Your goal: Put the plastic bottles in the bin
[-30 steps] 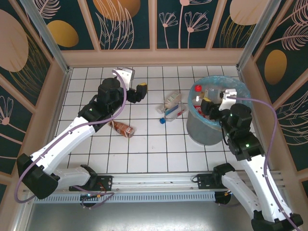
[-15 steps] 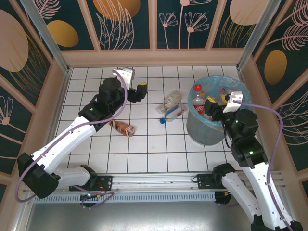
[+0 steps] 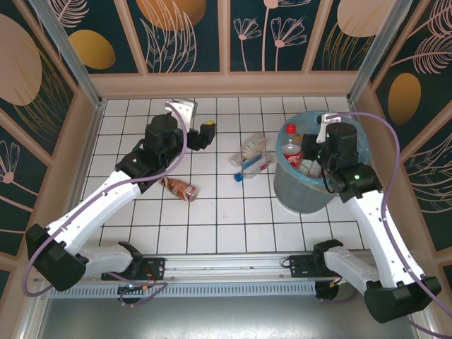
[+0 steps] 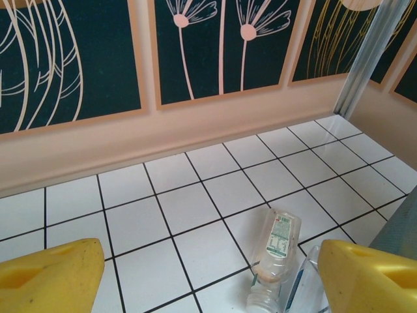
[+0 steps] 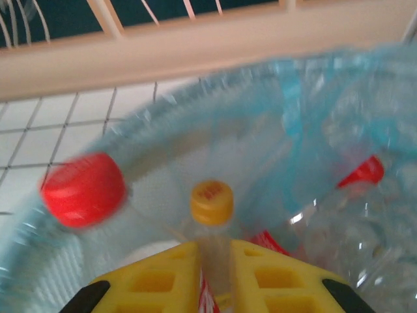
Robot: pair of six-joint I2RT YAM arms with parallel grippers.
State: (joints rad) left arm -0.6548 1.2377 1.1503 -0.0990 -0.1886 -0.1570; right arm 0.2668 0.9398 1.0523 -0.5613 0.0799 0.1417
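Note:
The bin (image 3: pixel 302 192) is grey with a light-blue liner (image 5: pixel 313 130) and stands at the right. My right gripper (image 3: pixel 319 143) hangs over its mouth. Its yellow fingers (image 5: pixel 163 274) pinch the neck of a clear bottle with a yellow cap (image 5: pixel 212 201). A red-capped bottle (image 3: pixel 290 148) stands inside the bin, its cap (image 5: pixel 83 190) blurred at the left. Two clear bottles (image 3: pixel 253 148) (image 3: pixel 252 168) and a brown one (image 3: pixel 179 188) lie on the tiled floor. My left gripper (image 3: pixel 205 134) is open above the floor left of the clear bottles (image 4: pixel 277 242), holding nothing.
Pink walls with dark flower panels (image 3: pixel 226 35) close in the tiled floor on three sides. A metal post (image 4: pixel 365 59) stands in the back right corner. Both arm bases sit along the near rail (image 3: pixel 226 272).
My right gripper has shifted slightly over the bin's mouth, and its jaws have closed. The left arm and the floor bottles have not moved.

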